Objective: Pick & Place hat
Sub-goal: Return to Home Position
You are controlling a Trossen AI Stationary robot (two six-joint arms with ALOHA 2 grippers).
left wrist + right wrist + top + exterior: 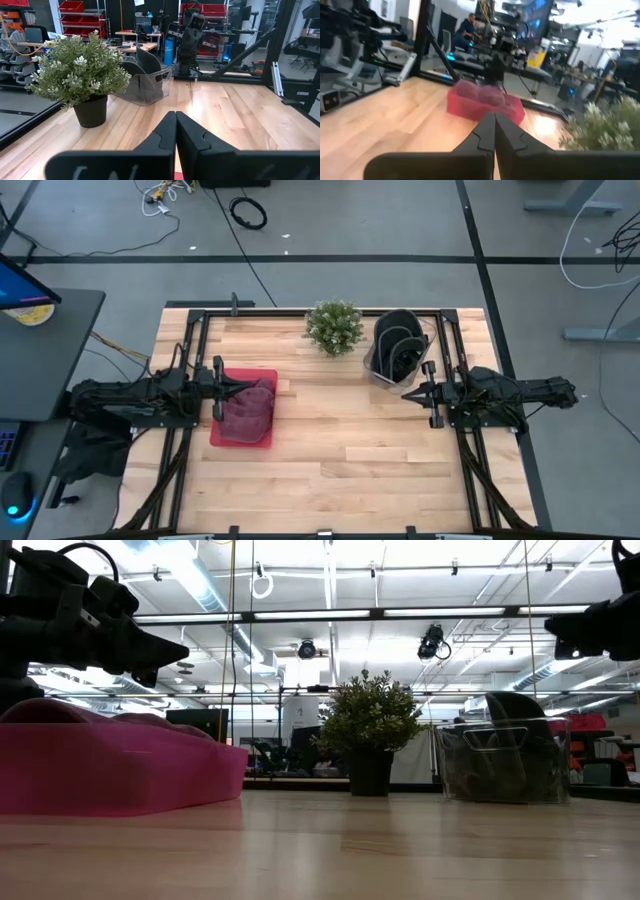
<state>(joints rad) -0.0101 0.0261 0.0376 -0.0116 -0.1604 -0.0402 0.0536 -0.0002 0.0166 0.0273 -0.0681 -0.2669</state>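
Note:
A maroon hat [248,410] lies in a red tray [242,437] on the table's left part; both show in the low view as a pink mass [110,765] and in the right wrist view [482,95]. My left gripper [217,385] hovers shut above the tray's left edge, its fingers [176,132] pointing toward the table's right. My right gripper [431,395] hovers shut at the table's right, beside the clear bin, its fingers [492,130] pointing left toward the tray. Neither touches anything.
A potted plant [334,327] stands at the far edge's middle. A clear bin [400,348] holding dark hats sits to its right, just beyond my right gripper. Bare wood [350,450] stretches between tray and bin and toward the near edge.

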